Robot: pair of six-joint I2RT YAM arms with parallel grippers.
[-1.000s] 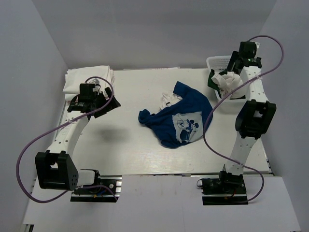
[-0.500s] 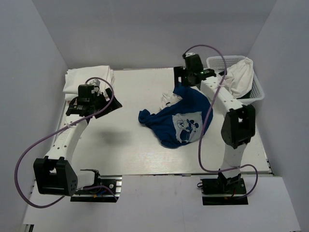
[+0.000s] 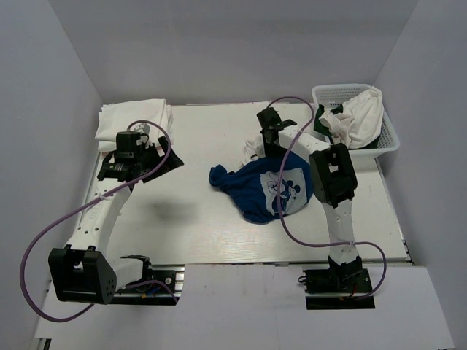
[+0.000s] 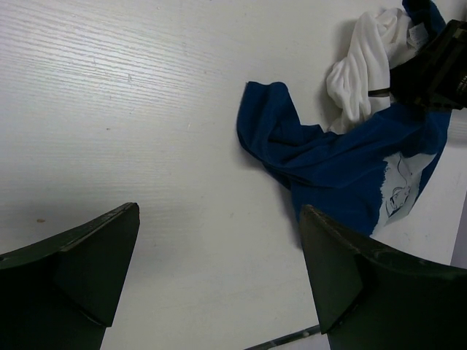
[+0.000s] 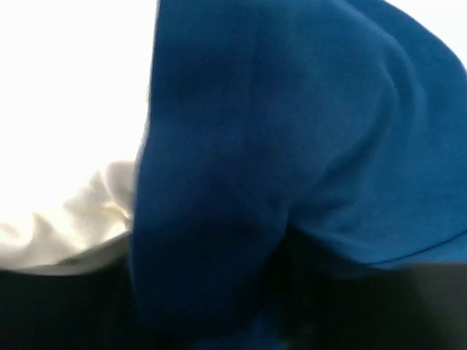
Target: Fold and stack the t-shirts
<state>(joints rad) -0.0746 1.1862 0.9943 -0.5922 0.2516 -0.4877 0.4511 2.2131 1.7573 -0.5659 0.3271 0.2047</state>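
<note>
One blue t-shirt (image 3: pixel 248 195) inside table (image 3: pixel 182 222) edges

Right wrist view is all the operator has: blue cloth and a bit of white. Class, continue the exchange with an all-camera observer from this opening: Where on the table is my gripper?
Observer: The right gripper is at the far edge of the blue t-shirt, mid-table.
Operator: Where are other shirts?
Observer: A white t-shirt lies heaped in the basket at the far right.
Operator: And the left arm?
Observer: The left gripper hangs open over bare table, holding nothing.
</note>
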